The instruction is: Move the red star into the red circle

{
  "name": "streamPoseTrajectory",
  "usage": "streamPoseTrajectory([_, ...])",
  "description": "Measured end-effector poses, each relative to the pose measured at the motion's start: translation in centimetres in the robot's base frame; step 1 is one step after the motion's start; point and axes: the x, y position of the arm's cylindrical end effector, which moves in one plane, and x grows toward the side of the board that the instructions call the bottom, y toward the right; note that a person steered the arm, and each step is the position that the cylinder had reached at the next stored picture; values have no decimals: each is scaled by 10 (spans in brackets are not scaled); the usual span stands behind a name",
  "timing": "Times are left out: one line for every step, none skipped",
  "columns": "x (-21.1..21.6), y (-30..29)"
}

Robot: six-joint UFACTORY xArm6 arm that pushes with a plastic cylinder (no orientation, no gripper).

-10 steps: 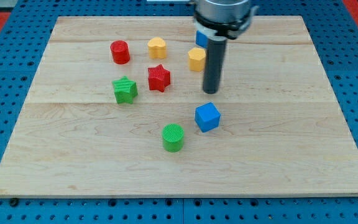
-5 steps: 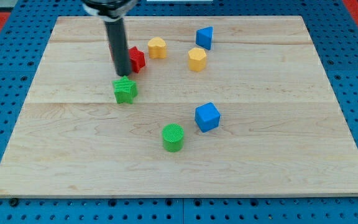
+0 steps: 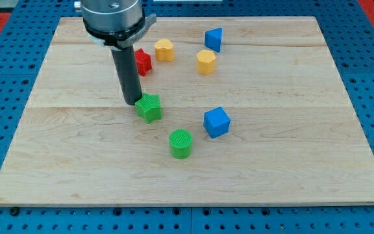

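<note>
My tip point(image 3: 133, 102) sits down on the wooden board point(image 3: 291, 162), touching or just beside the green star point(image 3: 149, 107) on that block's upper-left side; there is no claw on this rig, just the bare rod, so nothing is held or pinched; the red star point(image 3: 142, 62) is mostly in view, only its left edge is hidden behind the rod, up toward the board's top edge, left of centre; the red circle cannot be made out, it is probably behind the rod or the arm head, so whether the star touches it I cannot tell; the yellow block point(image 3: 164, 49) sits just right of the red star, a second yellow block point(image 3: 205, 62) further right, and a blue block point(image 3: 213, 39) near the top edge; the blue cube point(image 3: 217, 122) and green cylinder point(image 3: 181, 143) lie well below, near the board's middle; my judgement: the tip is parked by the green star rather than the red one, so it is not placed to push the task block now; open room is wide along the left edge, the bottom edge and the whole right side; the tight spot is the top-left cluster, where a push on the red star risks nudging the nearby yellow block.
</note>
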Motion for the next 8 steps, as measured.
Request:
streamPoseTrajectory([-14,23])
streamPoseTrajectory([-11,58])
streamPoseTrajectory([2,48])
streamPoseTrajectory([10,47])
streamPoseTrajectory([15,47])
streamPoseTrajectory([15,47])
streamPoseTrajectory([15,64])
streamPoseTrajectory([-1,72])
